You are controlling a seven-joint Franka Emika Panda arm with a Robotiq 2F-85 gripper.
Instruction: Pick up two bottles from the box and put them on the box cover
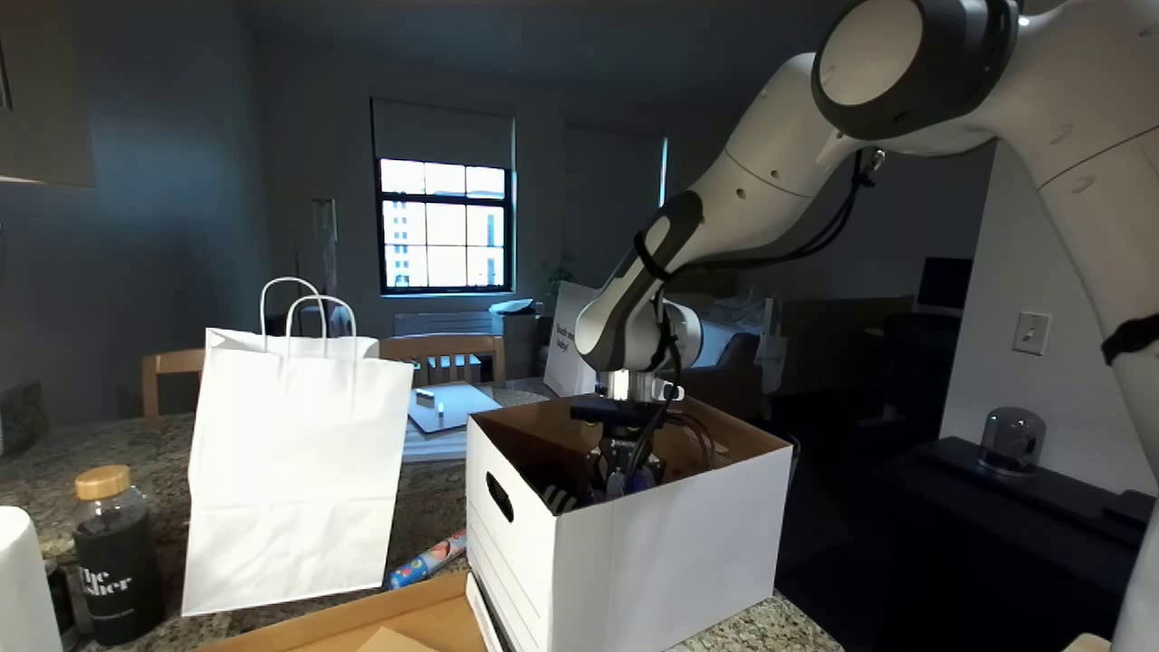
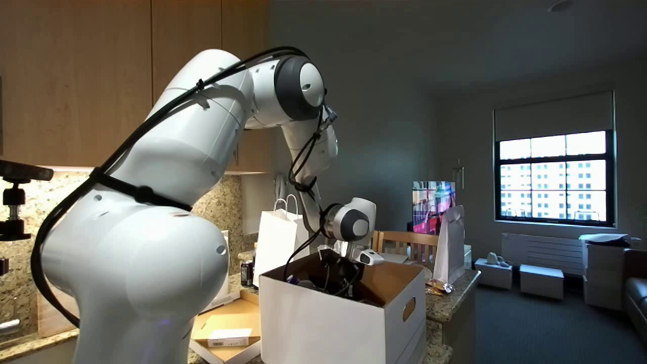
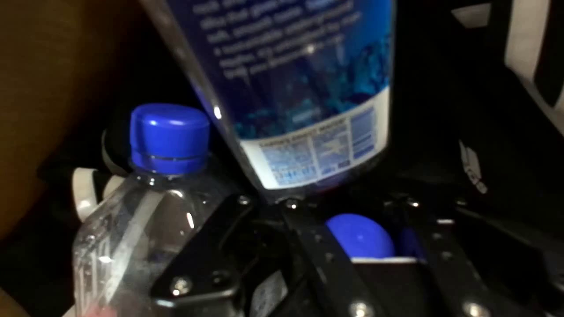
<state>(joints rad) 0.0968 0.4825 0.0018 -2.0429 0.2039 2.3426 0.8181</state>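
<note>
Arm (image 2: 192, 151) is glossy white, built of rounded shells with small recessed screw holes (image 1: 741, 193); dark grey rings (image 2: 289, 88) frame pale discs (image 2: 312, 78) at the joints. Black cable (image 2: 36, 260) runs along the outside, tied on with black straps (image 2: 144, 193). Silvery collar (image 1: 625, 385) at the wrist; what I can see of the jaws is black, bright screw heads (image 3: 181, 285) dotting the linkage bars (image 3: 315, 240).

A speckled granite counter (image 1: 765, 625) carries a large white box (image 1: 670, 552), with a brown-lined box cover (image 1: 435, 608) just beside it, a white paper shopping bag (image 1: 294, 480), a tan-capped dark bottle (image 1: 116, 566), a colorful tube (image 1: 430, 560) and, in an exterior view, a crinkled shiny packet (image 2: 440, 287).
</note>
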